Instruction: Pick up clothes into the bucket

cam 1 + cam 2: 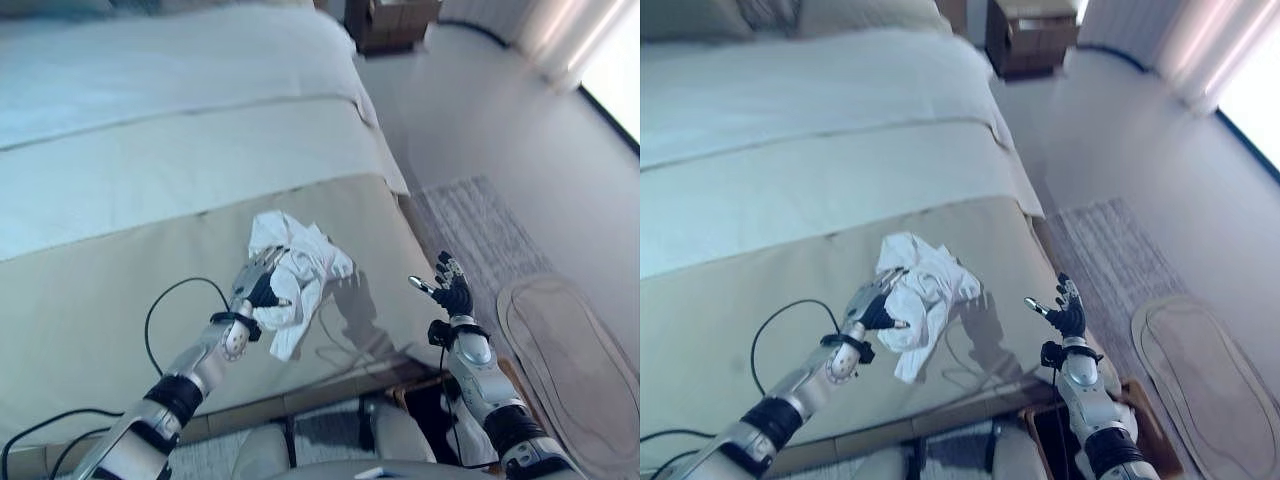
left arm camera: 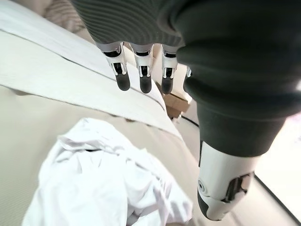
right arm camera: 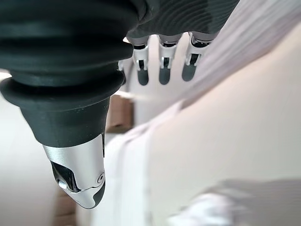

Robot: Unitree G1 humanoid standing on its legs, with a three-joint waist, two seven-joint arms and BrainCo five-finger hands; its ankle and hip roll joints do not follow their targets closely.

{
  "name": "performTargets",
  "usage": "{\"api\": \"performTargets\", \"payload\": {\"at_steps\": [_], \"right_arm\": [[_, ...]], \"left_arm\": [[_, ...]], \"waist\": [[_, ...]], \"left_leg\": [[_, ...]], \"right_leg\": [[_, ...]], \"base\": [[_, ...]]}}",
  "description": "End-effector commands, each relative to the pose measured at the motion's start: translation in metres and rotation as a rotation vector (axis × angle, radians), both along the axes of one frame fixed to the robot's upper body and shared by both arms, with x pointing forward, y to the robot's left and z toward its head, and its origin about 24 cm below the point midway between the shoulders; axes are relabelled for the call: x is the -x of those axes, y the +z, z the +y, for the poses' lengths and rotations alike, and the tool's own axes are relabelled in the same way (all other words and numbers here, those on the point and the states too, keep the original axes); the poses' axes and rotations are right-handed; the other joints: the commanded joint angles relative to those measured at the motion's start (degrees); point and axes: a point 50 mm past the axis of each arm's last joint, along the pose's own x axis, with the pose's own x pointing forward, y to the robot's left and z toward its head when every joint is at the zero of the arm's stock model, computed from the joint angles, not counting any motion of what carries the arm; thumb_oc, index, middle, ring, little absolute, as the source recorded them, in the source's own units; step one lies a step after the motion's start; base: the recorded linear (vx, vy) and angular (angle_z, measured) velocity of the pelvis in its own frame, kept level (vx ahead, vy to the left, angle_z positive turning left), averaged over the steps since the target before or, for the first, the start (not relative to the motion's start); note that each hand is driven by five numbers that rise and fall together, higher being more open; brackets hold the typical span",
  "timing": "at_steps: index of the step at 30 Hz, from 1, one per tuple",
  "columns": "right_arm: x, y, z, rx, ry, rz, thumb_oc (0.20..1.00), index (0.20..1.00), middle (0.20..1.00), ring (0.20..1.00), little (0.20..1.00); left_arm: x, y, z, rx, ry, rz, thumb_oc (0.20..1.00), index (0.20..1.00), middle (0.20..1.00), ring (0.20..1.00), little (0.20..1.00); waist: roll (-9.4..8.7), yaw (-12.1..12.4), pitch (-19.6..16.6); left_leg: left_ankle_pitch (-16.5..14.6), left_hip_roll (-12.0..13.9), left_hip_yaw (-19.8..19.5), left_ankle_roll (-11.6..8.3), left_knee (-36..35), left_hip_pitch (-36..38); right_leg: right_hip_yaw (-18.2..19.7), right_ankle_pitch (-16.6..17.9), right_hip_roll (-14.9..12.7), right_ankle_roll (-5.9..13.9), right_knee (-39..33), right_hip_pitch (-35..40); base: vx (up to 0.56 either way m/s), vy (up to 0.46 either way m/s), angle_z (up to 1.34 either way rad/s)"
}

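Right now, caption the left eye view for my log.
Left hand open over white garment on bed; right hand open alongside.

A crumpled white cloth (image 1: 295,270) lies on the beige foot of the bed (image 1: 120,300), near its right edge. The left robot hand (image 1: 262,280) hovers over the cloth with spread fingers. The right robot hand (image 1: 448,290) hovers off the bed's corner, fingers spread, above a rug (image 1: 480,235). An oval mat (image 1: 565,360) lies further right.
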Motion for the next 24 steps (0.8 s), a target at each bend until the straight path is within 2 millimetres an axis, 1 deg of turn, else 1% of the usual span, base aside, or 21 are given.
{"api": "performTargets", "payload": {"at_steps": [1,3,4,5,6,7,10,14,15,17,18,20,21,22,23,24], "right_arm": [[-0.013,0.047,-0.004,0.027,0.009,-0.234,1.0,1.0,1.0,1.0,1.0],[-0.011,0.051,-0.009,0.027,-0.005,-0.255,1.0,1.0,1.0,1.0,1.0],[-0.009,0.052,-0.013,0.023,-0.02,-0.259,1.0,1.0,1.0,1.0,1.0],[-0.004,0.052,-0.019,0.031,-0.047,-0.265,1.0,1.0,1.0,1.0,1.0],[-0.004,0.052,-0.019,0.031,-0.048,-0.265,1.0,1.0,1.0,1.0,1.0],[-0.002,0.053,-0.024,0.037,-0.063,-0.272,1.0,1.0,1.0,1.0,1.0],[0.002,0.056,-0.032,0.048,-0.09,-0.289,1.0,1.0,1.0,1.0,1.0],[0.003,0.059,-0.037,0.043,-0.112,-0.306,1.0,1.0,1.0,1.0,1.0],[0.002,0.062,-0.036,0.032,-0.113,-0.322,1.0,1.0,1.0,1.0,1.0],[0.0,0.063,-0.034,0.03,-0.101,-0.324,1.0,1.0,1.0,1.0,1.0],[0.0,0.062,-0.033,0.03,-0.097,-0.319,1.0,1.0,1.0,1.0,1.0],[-0.002,0.06,-0.031,0.036,-0.088,-0.306,1.0,1.0,1.0,1.0,1.0],[-0.002,0.06,-0.031,0.036,-0.089,-0.306,1.0,1.0,1.0,1.0,1.0],[-0.003,0.059,-0.03,0.037,-0.084,-0.3,1.0,1.0,1.0,1.0,1.0],[-0.003,0.059,-0.03,0.037,-0.084,-0.3,1.0,1.0,1.0,1.0,1.0],[-0.003,0.058,-0.029,0.036,-0.084,-0.297,1.0,1.0,1.0,1.0,1.0]], "left_arm": [[-0.018,0.028,0.022,-0.097,0.088,-0.162,1.0,1.0,1.0,1.0,1.0],[-0.026,0.04,0.031,-0.169,0.125,-0.212,1.0,1.0,1.0,1.0,1.0],[-0.028,0.045,0.034,-0.19,0.139,-0.232,1.0,1.0,1.0,1.0,1.0],[-0.031,0.051,0.041,-0.246,0.166,-0.255,1.0,1.0,1.0,1.0,1.0],[-0.031,0.051,0.041,-0.246,0.165,-0.256,1.0,1.0,1.0,1.0,1.0],[-0.033,0.055,0.046,-0.281,0.187,-0.27,1.0,1.0,1.0,1.0,1.0],[-0.037,0.061,0.059,-0.364,0.256,-0.283,1.0,1.0,1.0,1.0,1.0],[-0.042,0.068,0.071,-0.42,0.319,-0.296,1.0,1.0,1.0,1.0,1.0],[-0.045,0.068,0.078,-0.462,0.36,-0.285,1.0,1.0,1.0,1.0,1.0],[-0.048,0.065,0.081,-0.533,0.375,-0.242,1.0,1.0,1.0,1.0,1.0],[-0.05,0.064,0.079,-0.541,0.37,-0.23,1.0,1.0,1.0,1.0,1.0],[-0.049,0.054,0.08,-0.573,0.375,-0.153,1.0,1.0,1.0,1.0,1.0],[-0.05,0.054,0.08,-0.573,0.374,-0.153,1.0,1.0,1.0,1.0,1.0],[-0.052,0.054,0.075,-0.557,0.367,-0.143,0.517,0.517,0.517,0.517,0.517],[-0.052,0.054,0.075,-0.557,0.367,-0.143,0.517,0.517,0.517,0.517,0.517],[-0.052,0.052,0.074,-0.555,0.364,-0.131,0.376,0.376,0.376,0.376,0.376]], "waist": [[-1.35,-0.9,2.5],[-1.66,-1.8,3.5],[-1.6,-1.9,3.7],[-1.55,-2.6,4.0],[-1.49,-2.6,3.8],[-1.51,-2.9,3.9],[-1.54,-3.8,3.9],[-1.43,-4.5,3.5],[-1.58,-4.9,3.4],[-1.65,-5.3,3.2],[-1.7,-5.3,3.2],[-1.79,-5.4,3.0],[-1.78,-5.4,3.0],[-1.88,-5.4,2.9],[-1.87,-5.4,2.9],[-1.89,-5.4,2.7]], "left_leg": [[-3.7,1.1,-0.6,1.22,9.4,-7.2],[-4.1,1.3,-0.3,1.3,12.1,-11.6],[-5.0,1.5,-0.3,1.28,13.9,-13.5],[-5.6,1.6,-0.4,1.36,16.2,-16.7],[-5.7,1.6,-0.4,1.37,16.5,-17.0],[-6.2,1.7,-0.6,1.5,18.1,-18.8],[-7.3,2.1,-0.8,1.62,21.0,-22.5],[-7.9,2.4,-1.0,1.6,23.1,-26.5],[-8.0,2.4,-1.2,1.59,23.3,-27.6],[-8.1,2.4,-1.4,1.64,23.8,-28.3],[-8.2,2.4,-1.4,1.7,24.0,-28.4],[-8.4,2.4,-1.5,1.77,24.1,-28.3],[-8.4,2.4,-1.5,1.77,24.1,-28.3],[-8.5,2.3,-1.5,1.76,23.9,-28.0],[-8.5,2.3,-1.5,1.76,23.9,-27.9],[-8.5,2.2,-1.5,1.75,23.6,-27.6]], "right_leg": [[0.2,-5.1,-4.1,3.69,8.5,-2.4],[0.8,-5.1,-4.3,3.74,10.5,-6.7],[1.2,-5.6,-4.2,3.67,11.8,-8.5],[1.4,-6.0,-4.5,3.6,13.9,-11.3],[1.4,-6.1,-4.5,3.6,14.0,-11.7],[1.7,-6.4,-4.5,3.57,15.4,-13.4],[2.4,-7.1,-4.5,3.3,17.7,-17.0],[2.6,-7.6,-4.4,3.09,19.3,-20.6],[2.8,-7.6,-4.2,2.99,19.5,-21.8],[2.9,-7.7,-4.2,3.02,19.8,-22.4],[2.9,-7.8,-4.1,2.99,20.0,-22.6],[2.7,-8.0,-4.1,2.91,20.2,-22.5],[2.7,-8.0,-4.1,2.91,20.2,-22.5],[2.6,-8.0,-4.1,2.88,20.0,-22.2],[2.6,-8.0,-4.1,2.88,20.0,-22.1],[2.6,-8.0,-4.0,2.89,19.9,-21.9]], "base": [[-0.11,0.048,-0.16],[-0.1,0.043,-0.27],[-0.09,0.058,-0.19],[-0.05,0.038,-0.15],[-0.04,0.034,-0.09],[-0.02,0.016,-0.07],[-0.01,0.015,0.03],[-0.01,0.006,0.01],[-0.01,0.006,-0.08],[0.01,0.01,-0.13],[0.02,0.002,-0.26],[0.03,0.0,0.15],[0.03,-0.003,0.27],[0.02,-0.002,-0.07],[0.03,-0.005,-0.11],[0.04,0.0,-0.03]]}}
